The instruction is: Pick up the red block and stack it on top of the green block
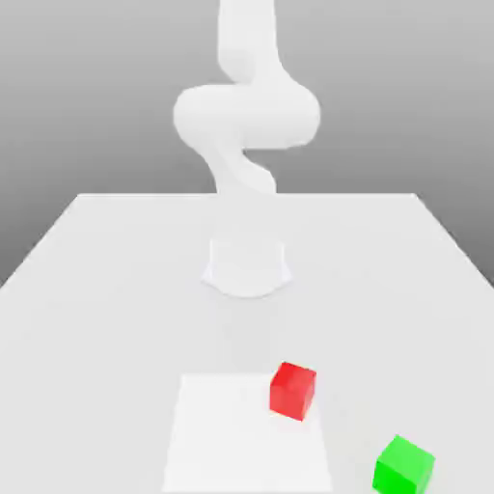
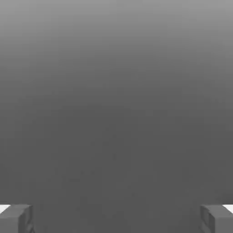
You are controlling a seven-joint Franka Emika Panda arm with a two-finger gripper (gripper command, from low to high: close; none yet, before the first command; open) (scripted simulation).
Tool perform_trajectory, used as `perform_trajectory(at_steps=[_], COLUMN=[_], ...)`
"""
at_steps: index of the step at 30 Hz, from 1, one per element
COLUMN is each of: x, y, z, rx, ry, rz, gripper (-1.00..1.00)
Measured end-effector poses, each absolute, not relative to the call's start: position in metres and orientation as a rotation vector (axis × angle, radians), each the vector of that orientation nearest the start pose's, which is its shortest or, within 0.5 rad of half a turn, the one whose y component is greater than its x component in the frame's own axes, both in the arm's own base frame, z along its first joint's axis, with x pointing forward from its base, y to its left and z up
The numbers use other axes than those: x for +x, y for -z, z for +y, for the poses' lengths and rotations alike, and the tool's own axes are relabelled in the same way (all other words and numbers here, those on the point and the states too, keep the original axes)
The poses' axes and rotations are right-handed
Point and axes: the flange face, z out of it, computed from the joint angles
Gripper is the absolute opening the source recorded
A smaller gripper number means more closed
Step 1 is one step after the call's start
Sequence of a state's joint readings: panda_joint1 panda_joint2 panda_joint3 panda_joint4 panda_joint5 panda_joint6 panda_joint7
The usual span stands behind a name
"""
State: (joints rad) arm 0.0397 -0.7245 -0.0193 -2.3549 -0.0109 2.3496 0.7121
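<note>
No lettering, labels, brand marks, numbers or signs can be read on any surface in either view.

Soft even light, washed-out white arm (image 1: 246, 116), faint shadows, slight blur

- Red block (image 1: 292, 390): stands alone on the table (image 1: 106, 289); bare surface on every side, nothing above it.
- Green block (image 1: 403, 465): apart from the red block, toward the exterior view's right; a clear gap lies between them, top face uncovered.
- Arm base (image 1: 247, 267): the sole tall obstacle, well behind both blocks.
- Gripper (image 2: 116, 218): fingers (image 2: 16, 218) spread wide, nothing between them.
</note>
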Motion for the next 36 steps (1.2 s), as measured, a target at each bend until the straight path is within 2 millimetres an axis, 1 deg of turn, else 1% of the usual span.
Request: perform_trajectory(at_steps=[2, 4, 6, 9, 11, 13, 15, 17, 18, 19, 21, 25, 26, 31, 32, 34, 36], x=[0.401, 0.419, 0.43, 0.435, 0.431, 0.421, 0.406, 0.387, 0.376, 0.369, 0.365, 0.363, 0.362, 0.362, 0.362, 0.362, 0.363], y=[-0.612, -0.562, -0.512, -0.437, -0.387, -0.338, -0.293, -0.251, -0.232, -0.217, -0.195, -0.156, -0.148, -0.148, -0.144, -0.153, -0.169], z=[0.012, 0.019, 0.027, 0.039, 0.047, 0.054, 0.059, 0.062, 0.064, 0.065, 0.067, 0.064, 0.064, 0.064, 0.064, 0.064, 0.064], rx=[-2.679, -2.781, -2.871, -2.981, -3.039, -3.08, -3.103, -3.11, -3.107, -3.102, -3.098, -3.098, -3.098, -3.098, -3.098, -3.098, -3.098], ry=[0.875, 0.793, 0.705, 0.561, 0.457, 0.345, 0.235, 0.123, 0.067, 0.034, 0.009, 0.0, 0.0, -0.004, -0.003, -0.003, -0.002], rz=[0.796, 0.668, 0.532, 0.311, 0.152, -0.016, -0.181, -0.344, -0.428, -0.48, -0.52, -0.521, -0.521, -0.521, -0.521, -0.522, -0.522], gripper=[0.0, 0.0, 0.0, 0.0, 0.0, 0.0, 0.0, 0.0, 0.0, 0.0, 0.0, 0.0, -1.0, -1.0, -1.0, -1.0, -1.0])
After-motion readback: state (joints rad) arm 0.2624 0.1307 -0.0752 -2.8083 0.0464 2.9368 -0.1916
